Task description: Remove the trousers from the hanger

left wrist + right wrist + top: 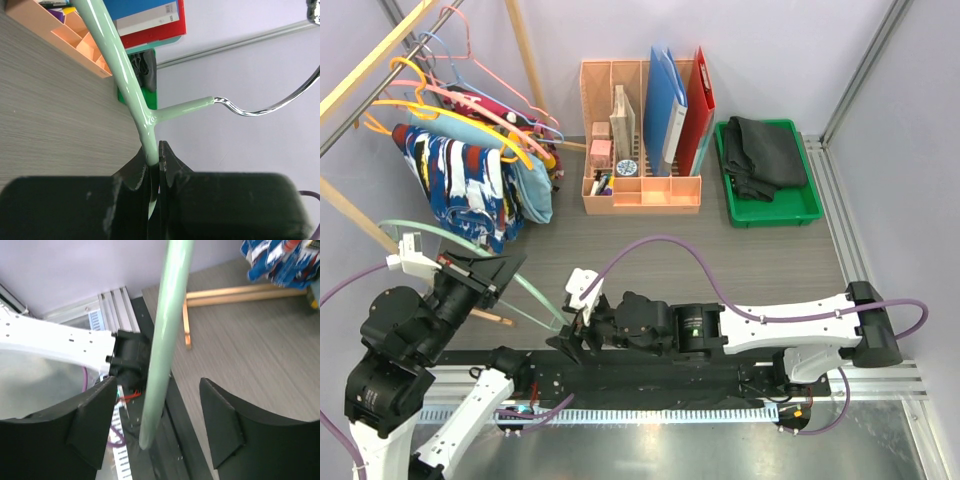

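Observation:
My left gripper [498,272] [154,161] is shut on a bare mint-green hanger [535,295] [127,80], pinching its arm just below the metal hook. The hanger's far arm [167,340] runs between the fingers of my right gripper [570,322] [159,385], which is open and touches it on neither side. No cloth hangs on this hanger. Black trousers [765,155] lie bunched in the green tray [802,212]. Navy-white-red printed trousers [460,185] and light blue ones [532,190] hang on hangers on the rack at the back left.
A wooden clothes rack [370,65] with several coloured hangers fills the back left; its foot [235,292] lies on the table near my grippers. An orange desk organiser [640,190] with blue and red folders stands at the back centre.

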`<state>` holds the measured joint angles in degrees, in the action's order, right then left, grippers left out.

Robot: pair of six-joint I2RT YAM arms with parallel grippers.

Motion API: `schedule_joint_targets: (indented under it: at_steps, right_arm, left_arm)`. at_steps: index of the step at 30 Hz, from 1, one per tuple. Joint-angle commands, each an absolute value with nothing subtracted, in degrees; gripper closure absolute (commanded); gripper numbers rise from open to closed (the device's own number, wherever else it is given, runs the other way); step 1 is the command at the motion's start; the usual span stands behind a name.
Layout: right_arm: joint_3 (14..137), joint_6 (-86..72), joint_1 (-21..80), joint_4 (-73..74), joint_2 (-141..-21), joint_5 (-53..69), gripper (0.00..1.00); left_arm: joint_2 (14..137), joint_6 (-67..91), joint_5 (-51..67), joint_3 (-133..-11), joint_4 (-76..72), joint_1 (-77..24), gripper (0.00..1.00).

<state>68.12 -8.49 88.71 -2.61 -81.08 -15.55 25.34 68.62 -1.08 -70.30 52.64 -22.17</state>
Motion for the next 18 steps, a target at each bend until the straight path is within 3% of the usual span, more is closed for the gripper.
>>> schedule_joint_targets:
  at_steps: [1,3,7,9,12,13,15,18]
  right_arm:
    - [73.1,-6.7,88.5,-6.8,-83.0,-17.4,0.36]
    - [73.7,-7.2,88.3,-7.2,-83.4,-16.7,0.42]
    - [73.3,-8.2,88.2,-9.1,-84.4,-15.7,0.65]
    - [73.7,-9.1,88.2,-9.4,-85.0,-16.0,0.7]
    - [74.3,-10.4,88.2,-9.8,-85.5,-16.3,0.86]
    - [74.4,-11.4,88.2,-9.8,-85.5,-16.9,0.99]
    - [74.5,-12.7,88.2,-9.5,-85.0,-17.3,0.99]
    - [73.1,-14.3,88.2,-10.7,-83.0,-17.6,0.99]
  left_arm:
    - [24.3,69.2,-2.4,-70.2,47.5,-22.3,1.0]
    - [24.0,69.4,-2.3,-70.0,47.3,-22.4,1.0]
    - [23.5,69.9,-1.7,-69.6,47.1,-22.4,1.0]
    - [23.0,69.8,-1.5,-69.6,47.1,-22.4,1.0]
    - [22.6,69.7,-1.3,-69.8,47.1,-22.3,1.0]
    - [22.4,69.7,-1.2,-69.8,47.1,-22.4,0.99]
    - [21.8,69.4,-1.0,-69.8,47.1,-22.4,1.0]
    - [20.7,68.6,-0.7,-69.7,47.5,-22.3,0.84]
